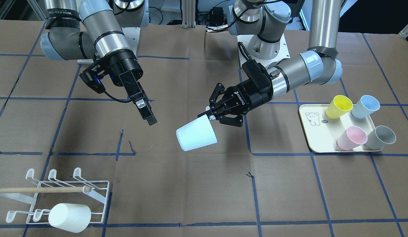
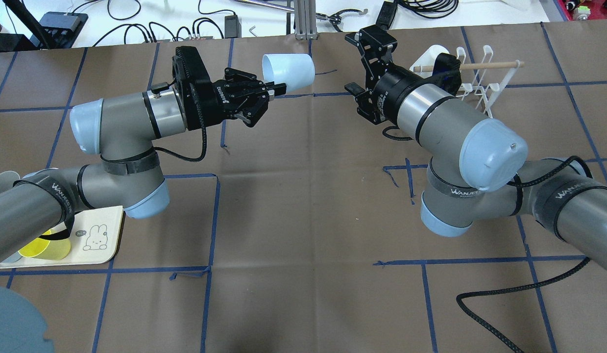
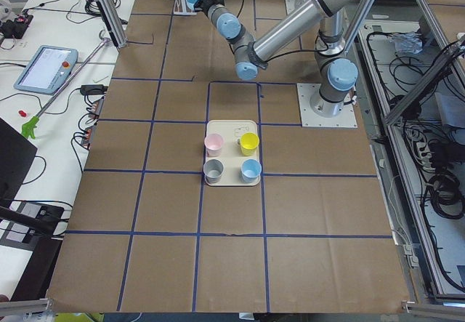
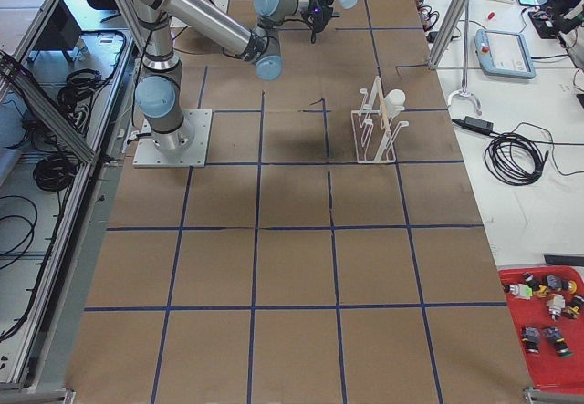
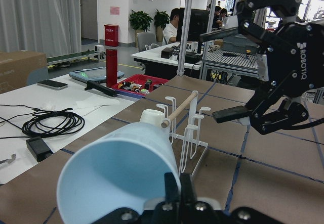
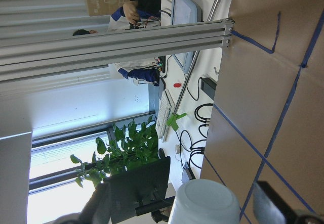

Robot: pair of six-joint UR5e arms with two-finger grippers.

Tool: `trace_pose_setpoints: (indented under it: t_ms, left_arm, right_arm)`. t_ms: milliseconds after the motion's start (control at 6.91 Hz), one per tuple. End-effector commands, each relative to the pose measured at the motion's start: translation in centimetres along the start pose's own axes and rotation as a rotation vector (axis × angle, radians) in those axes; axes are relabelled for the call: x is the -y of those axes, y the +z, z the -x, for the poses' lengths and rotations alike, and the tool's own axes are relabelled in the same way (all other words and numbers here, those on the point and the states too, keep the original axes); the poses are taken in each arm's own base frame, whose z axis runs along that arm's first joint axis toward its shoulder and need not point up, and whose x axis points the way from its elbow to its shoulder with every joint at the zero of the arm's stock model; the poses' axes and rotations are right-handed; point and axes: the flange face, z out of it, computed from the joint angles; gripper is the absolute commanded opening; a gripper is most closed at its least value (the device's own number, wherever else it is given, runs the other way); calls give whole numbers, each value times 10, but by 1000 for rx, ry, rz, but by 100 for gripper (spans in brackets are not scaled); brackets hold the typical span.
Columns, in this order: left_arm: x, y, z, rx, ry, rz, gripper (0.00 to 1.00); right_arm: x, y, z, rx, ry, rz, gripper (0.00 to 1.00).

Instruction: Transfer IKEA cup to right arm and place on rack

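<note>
A pale blue IKEA cup point(image 2: 288, 72) hangs on its side above the table, and my left gripper point(image 2: 279, 89) is shut on its rim. Its base points toward the right arm point(image 2: 445, 122). My right gripper point(image 2: 353, 63) stands open a short way from that base, not touching it. In the left wrist view the cup point(image 5: 119, 176) fills the foreground, with the open right gripper point(image 5: 212, 75) beyond it. The right wrist view shows the cup's base point(image 6: 205, 204) low between blurred fingers point(image 6: 276, 204). The white wire rack point(image 1: 98, 194) holds one white cup point(image 1: 69, 217).
A cream tray point(image 1: 317, 138) with a drawn animal carries yellow, blue, pink and grey cups at the left arm's side. The rack point(image 2: 484, 83) stands at the right arm's side. Blue tape lines cross the brown table cover. Cables lie along the far table edge.
</note>
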Motion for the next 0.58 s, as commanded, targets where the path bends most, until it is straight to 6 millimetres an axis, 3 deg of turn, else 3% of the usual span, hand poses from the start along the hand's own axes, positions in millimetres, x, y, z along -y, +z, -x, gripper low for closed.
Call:
trace_pose_setpoints:
  t_ms: [0,289,434]
  left_arm:
    - [-9,6,-5,5,0,-25,3]
    - [-8,13,-11,-8,5,-23,4]
    - [-8,14,-12,-10,5,-23,4]
  right_arm:
    - [-2,0,-2,-33,3,1,100]
    - [-6,-2,-16,-59,15,8,100]
    - [-18,-2,-18,-63,13,30,100]
